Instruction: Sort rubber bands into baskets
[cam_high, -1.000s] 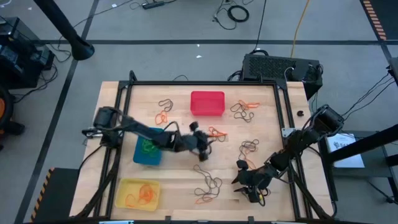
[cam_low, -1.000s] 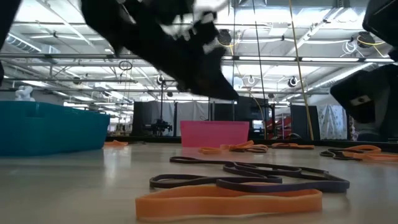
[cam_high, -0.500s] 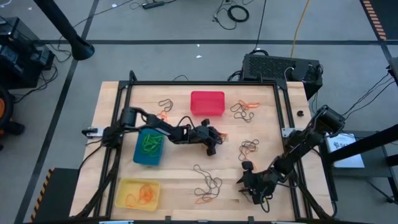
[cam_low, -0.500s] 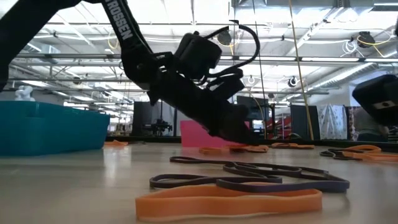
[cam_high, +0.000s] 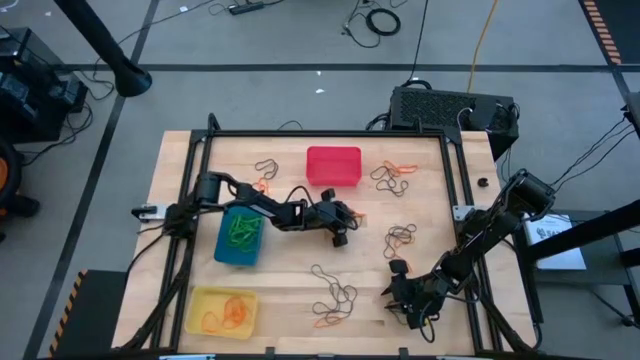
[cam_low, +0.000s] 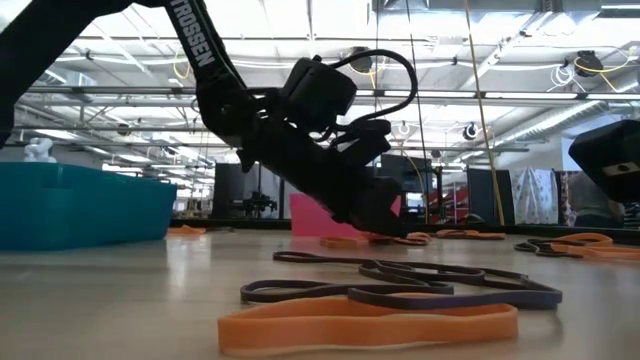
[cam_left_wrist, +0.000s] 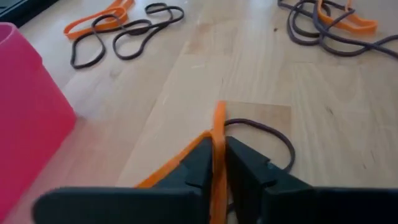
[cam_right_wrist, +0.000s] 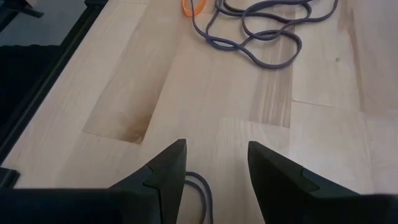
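Observation:
My left gripper (cam_high: 346, 222) is down at the table's middle, just near of the red basket (cam_high: 333, 165), shut on an orange rubber band (cam_left_wrist: 218, 134). A dark band (cam_left_wrist: 273, 132) lies beside its fingertips. The blue basket (cam_high: 240, 236) holds green bands; the yellow basket (cam_high: 222, 310) holds orange ones. My right gripper (cam_high: 396, 287) waits open low over the near right of the table, with a dark band (cam_right_wrist: 200, 185) on the wood under its fingers. Loose rubber bands (cam_high: 335, 298) lie in clumps on the table. My left gripper pinches the orange band's strand (cam_left_wrist: 219, 124) between its two fingertips. The fingers slant down from the table's left. A short end of the band sticks out past the tips, and another stretch (cam_left_wrist: 166, 173) trails back along the wood beside one finger.
More clumps of dark and orange bands lie at the far left (cam_high: 264, 176), the far right (cam_high: 392, 175) and the right of the middle (cam_high: 401, 237). The table's black frame rail (cam_high: 460, 190) runs along the right side. A black box (cam_high: 450, 108) stands behind the far edge.
My left gripper has swung from beside the blue basket toward the table's right and far side and come down onto the orange band at the middle, then stayed there. The arm has stretched out low over the table.

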